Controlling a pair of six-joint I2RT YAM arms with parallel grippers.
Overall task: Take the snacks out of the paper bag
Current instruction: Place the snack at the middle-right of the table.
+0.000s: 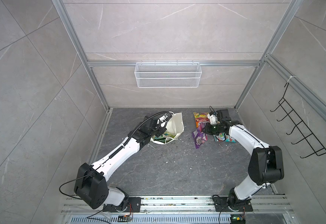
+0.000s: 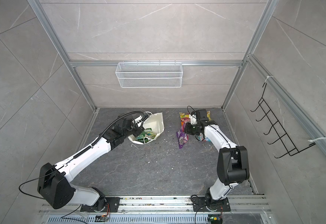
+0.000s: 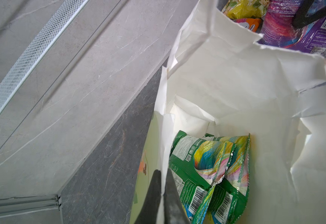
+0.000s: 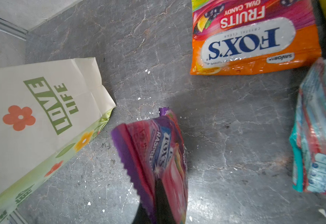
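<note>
Over by the bag [image 3: 235, 87], left gripper [image 3: 163, 174] pinches its wall; green packets [image 3: 206, 168] inside. Right gripper [image 4: 159, 186] clamps purple packet [image 4: 152, 151].

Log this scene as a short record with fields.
Left gripper: shut on the wall of the white paper carrier bag
Inside bag: two green crinkly plastic packets
Right gripper: shut on the purple glossy plastic packet
On dark grey table: orange FOX'S packet, teal packet, yellow packet
</note>
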